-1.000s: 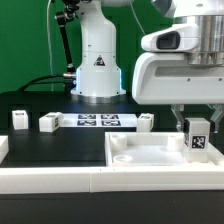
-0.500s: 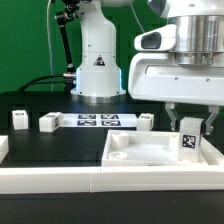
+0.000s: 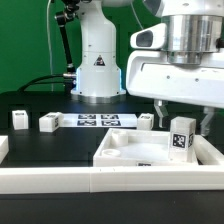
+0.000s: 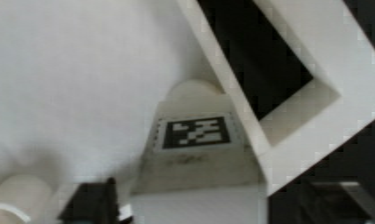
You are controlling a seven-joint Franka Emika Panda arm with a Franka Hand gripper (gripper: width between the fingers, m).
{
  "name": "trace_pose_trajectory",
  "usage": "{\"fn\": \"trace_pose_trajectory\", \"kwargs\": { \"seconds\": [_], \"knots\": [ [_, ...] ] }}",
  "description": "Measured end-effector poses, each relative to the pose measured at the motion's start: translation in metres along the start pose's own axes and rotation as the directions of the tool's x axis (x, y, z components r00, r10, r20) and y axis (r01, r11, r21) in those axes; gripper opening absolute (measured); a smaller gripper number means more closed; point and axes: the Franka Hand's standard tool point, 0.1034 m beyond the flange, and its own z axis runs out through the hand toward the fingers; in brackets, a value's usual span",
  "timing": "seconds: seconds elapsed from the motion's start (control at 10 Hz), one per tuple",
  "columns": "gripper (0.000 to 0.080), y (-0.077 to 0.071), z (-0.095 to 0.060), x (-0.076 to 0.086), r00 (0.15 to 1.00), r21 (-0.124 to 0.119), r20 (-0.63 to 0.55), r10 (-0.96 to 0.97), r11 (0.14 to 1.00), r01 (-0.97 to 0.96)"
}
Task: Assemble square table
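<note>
The tool (image 3: 183, 124) still holds on, its jaws closed on each side of the leg post (image 3: 181, 140) standing up between them, on the square table top (image 3: 140, 168) just below, so a bump while lifting might tip the post if it sits loose.

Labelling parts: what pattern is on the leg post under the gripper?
Leg post: black-and-white square tag; exterior view.
</note>
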Motion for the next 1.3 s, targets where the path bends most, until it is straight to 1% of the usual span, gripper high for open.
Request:
{"fn": "trace_pose_trajectory", "kwargs": {
  "seconds": [0.1, 0.2, 0.3, 0.4, 0.5, 0.8, 1.0, 1.3],
  "knots": [
    [0.0612, -0.001, -0.007, -0.004, 0.999, 0.006, 0.001, -0.038, 0.999, 0.038],
    [0.0612, 0.002, -0.013, -0.007, 0.995, 0.013, 0.0, -0.102, 0.995, 0.102],
    [0.0638, 0.008, -0.019, -0.01, 0.984, 0.019, -0.001, -0.177, 0.984, 0.177],
    [0.0646, 0.012, -0.02, -0.014, 0.972, 0.011, 0.005, -0.236, 0.972, 0.236],
    [0.0646, 0.013, -0.018, -0.016, 0.968, -0.004, 0.017, -0.251, 0.968, 0.251],
    [0.0649, 0.013, -0.018, -0.015, 0.969, -0.004, 0.016, -0.248, 0.969, 0.248],
    [0.0649, 0.012, -0.017, -0.018, 0.968, -0.004, 0.017, -0.251, 0.968, 0.251],
    [0.0649, 0.02, -0.017, -0.023, 0.964, 0.002, 0.009, -0.268, 0.964, 0.268]
  ]
}}
